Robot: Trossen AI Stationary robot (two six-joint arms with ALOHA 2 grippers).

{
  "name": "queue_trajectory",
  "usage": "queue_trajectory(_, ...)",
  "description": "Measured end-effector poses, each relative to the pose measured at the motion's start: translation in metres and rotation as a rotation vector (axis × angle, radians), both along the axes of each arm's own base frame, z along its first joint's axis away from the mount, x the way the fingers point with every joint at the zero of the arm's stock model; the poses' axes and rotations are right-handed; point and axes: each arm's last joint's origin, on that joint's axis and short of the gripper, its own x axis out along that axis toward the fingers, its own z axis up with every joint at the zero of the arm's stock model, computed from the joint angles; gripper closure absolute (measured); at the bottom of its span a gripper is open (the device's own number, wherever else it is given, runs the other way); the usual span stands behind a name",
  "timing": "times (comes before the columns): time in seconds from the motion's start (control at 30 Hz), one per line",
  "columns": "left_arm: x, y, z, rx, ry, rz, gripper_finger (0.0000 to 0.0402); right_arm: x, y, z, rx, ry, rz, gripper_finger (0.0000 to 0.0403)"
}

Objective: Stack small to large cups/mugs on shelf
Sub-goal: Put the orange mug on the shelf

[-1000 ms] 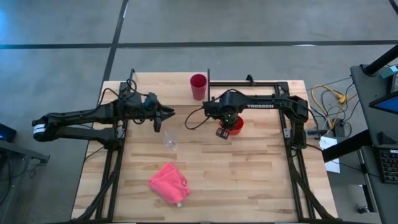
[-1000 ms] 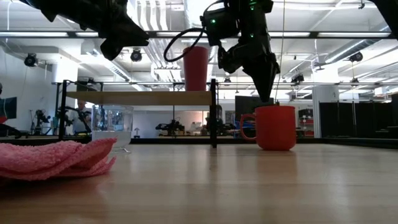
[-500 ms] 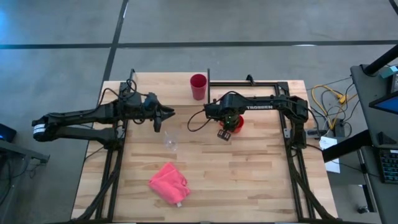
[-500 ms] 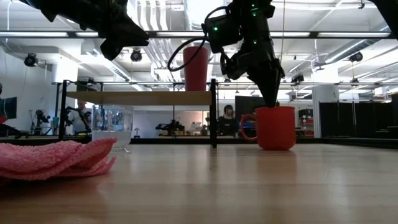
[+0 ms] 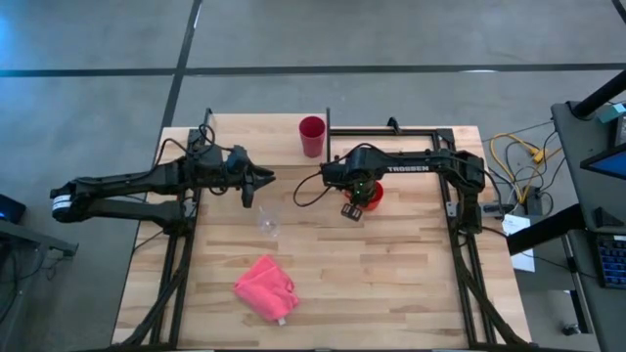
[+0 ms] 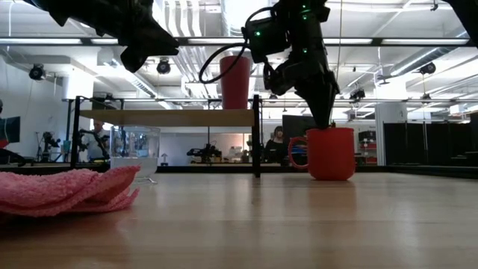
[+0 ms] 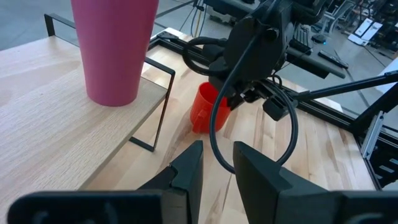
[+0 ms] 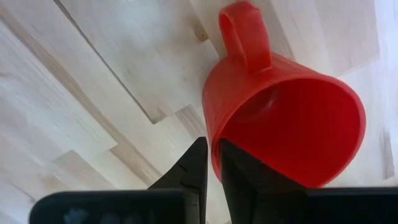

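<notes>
1. Red-orange mug: glossy, tapered, loop handle; upright on the wooden tabletop, beside the shelf.
2. Right gripper: dark fingers pinched on the mug's rim, one inside, one outside.
3. Magenta tumbler: tall, smooth, tapered; upright on the light wooden shelf.
4. Clear cup: transparent, on the tabletop.
5. Left gripper: raised over the table near the clear cup, fingers slightly apart, empty.
6. Pink cloth: fluffy, crumpled.

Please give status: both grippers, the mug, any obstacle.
Right gripper pinching red mug rim, mug standing on table. Left gripper open, waiting above table. Magenta tumbler on shelf. No obstacle seen.
</notes>
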Motion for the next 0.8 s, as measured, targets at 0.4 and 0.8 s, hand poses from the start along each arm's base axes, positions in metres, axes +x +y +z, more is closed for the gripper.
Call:
queue_trajectory(0.4,0.000,0.000,0.000,0.000,0.000,0.000,0.0327,-0.002,0.000,-0.011,0.002,0.010,0.006,0.0369)
queue_trajectory(0.8,0.000,0.000,0.000,0.000,-0.002,0.000,0.0327,0.002,0.001,-0.004,-0.001,-0.021,0.027,0.0392)
